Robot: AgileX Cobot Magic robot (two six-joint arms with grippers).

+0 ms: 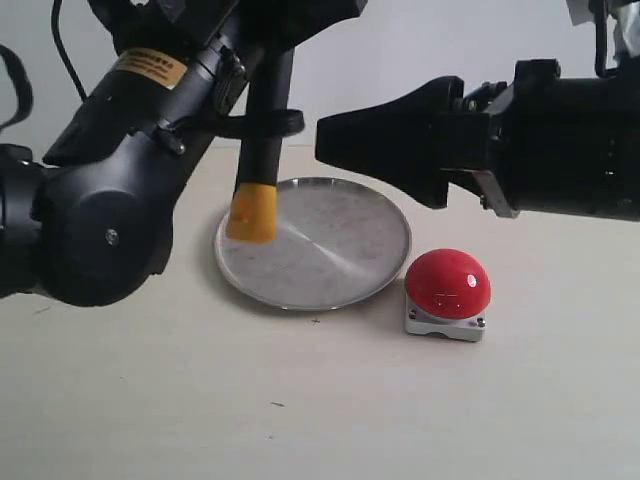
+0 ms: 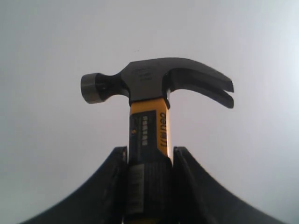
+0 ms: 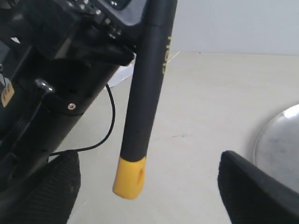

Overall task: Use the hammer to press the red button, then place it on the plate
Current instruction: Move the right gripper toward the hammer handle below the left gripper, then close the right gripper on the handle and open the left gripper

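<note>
My left gripper (image 2: pixel 149 151) is shut on the hammer (image 2: pixel 148 86) just below its yellow neck band. The hammer stands upright with its dark steel head at the top. In the exterior view its black handle (image 1: pixel 264 140) hangs down, and the yellow end is in the air over the left rim of the silver plate (image 1: pixel 340 250). My right gripper (image 1: pixel 328 140) is open above the plate and points at the handle. The yellow end (image 3: pixel 129 176) hangs ahead of its spread fingers (image 3: pixel 247 186) without touching either. The red button (image 1: pixel 448 280) sits on its grey base right of the plate, untouched.
The bulky left arm (image 1: pixel 90 220) fills the left of the exterior view, with a black cable (image 3: pixel 105 135) trailing by it. Bare beige table (image 1: pixel 300 400) lies in front of the plate and button. A pale wall stands behind.
</note>
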